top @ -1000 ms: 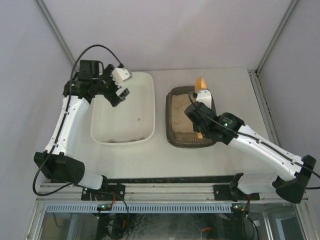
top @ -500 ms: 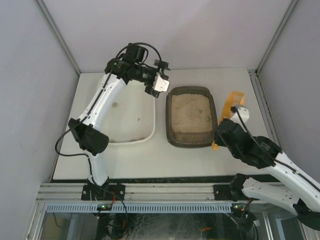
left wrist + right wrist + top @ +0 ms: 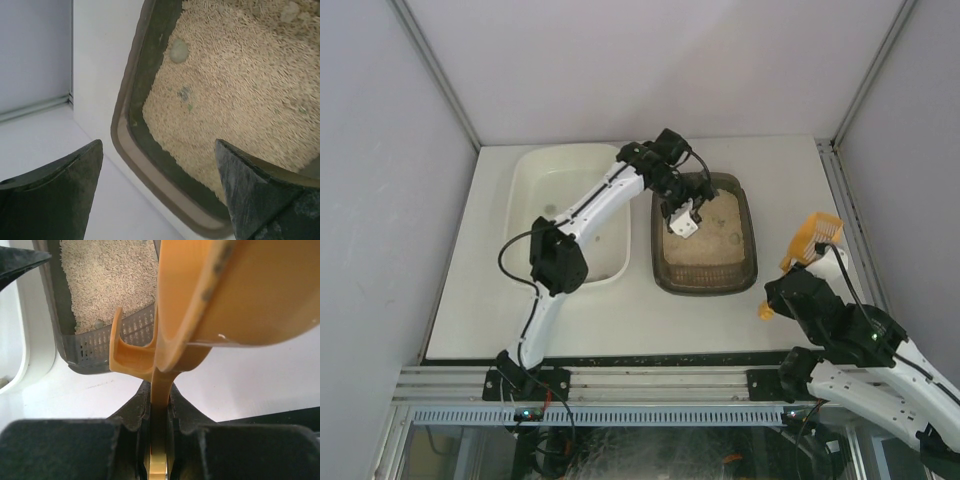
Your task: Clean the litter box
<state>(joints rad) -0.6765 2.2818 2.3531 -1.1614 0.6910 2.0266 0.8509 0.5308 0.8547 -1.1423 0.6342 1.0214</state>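
Left jaws hang open over the dark grey-brown rectangular plastic litter box (image 3: 704, 287), probably to steady it; right jaws grip the orange plastic scoop (image 3: 814, 236), held aside for sifting.

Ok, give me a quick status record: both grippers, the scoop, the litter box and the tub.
left gripper: open, empty, over the left side of the litter
right gripper: shut on the handle of the orange scoop
orange scoop: to the right of the box, not in the litter
litter box: beige litter inside, with a pale clump close to one wall
white tub: beside the litter box, on its left
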